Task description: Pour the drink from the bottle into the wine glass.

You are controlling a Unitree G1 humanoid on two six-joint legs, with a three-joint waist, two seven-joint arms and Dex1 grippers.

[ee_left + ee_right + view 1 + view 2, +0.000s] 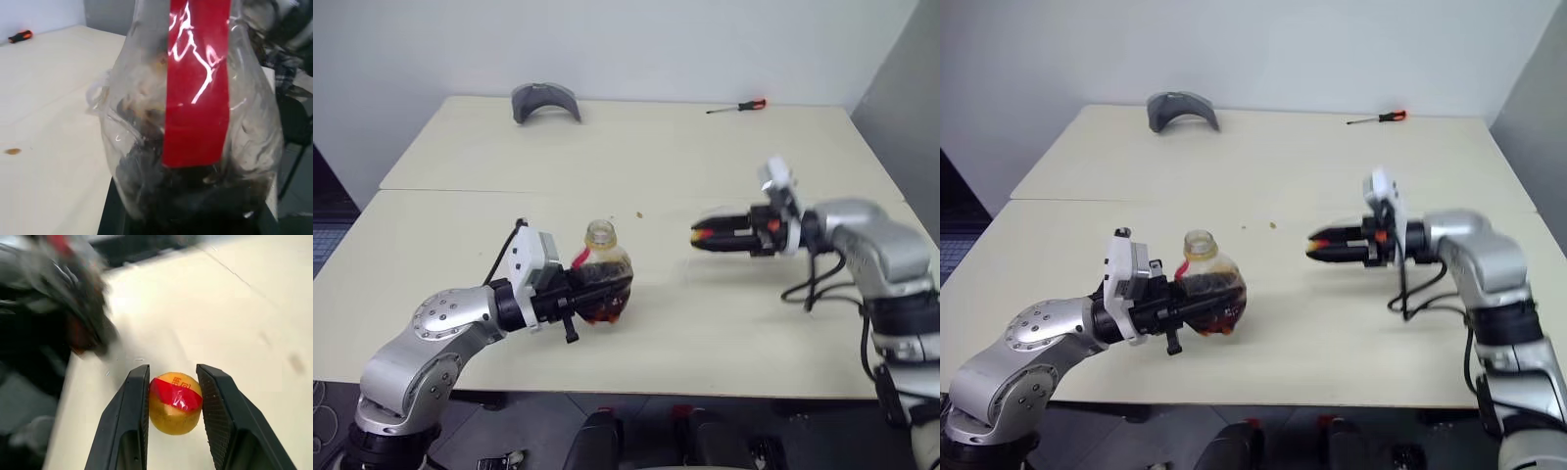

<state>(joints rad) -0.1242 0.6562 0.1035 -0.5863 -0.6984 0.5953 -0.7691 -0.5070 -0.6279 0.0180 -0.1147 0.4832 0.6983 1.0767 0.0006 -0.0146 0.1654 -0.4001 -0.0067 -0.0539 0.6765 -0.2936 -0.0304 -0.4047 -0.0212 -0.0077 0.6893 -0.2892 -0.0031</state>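
Uncapped bottle held, cap carried off, pour not begun.
Left gripper (576,297) clamped tight around one bottle (603,283), upright, mouth open, drink (1208,294) low inside. Right gripper (172,406), well apart to its right, partly closed on one yellow cap (175,403). Wine glass count: one faintly seen. Next: probably drop cap, reach for glass.

We logged silver-grey rounded arm shells with screws, black wrist sections, white camera blocks, loose black cables, black two-finger left end effector (592,294) and right end effector (171,406).
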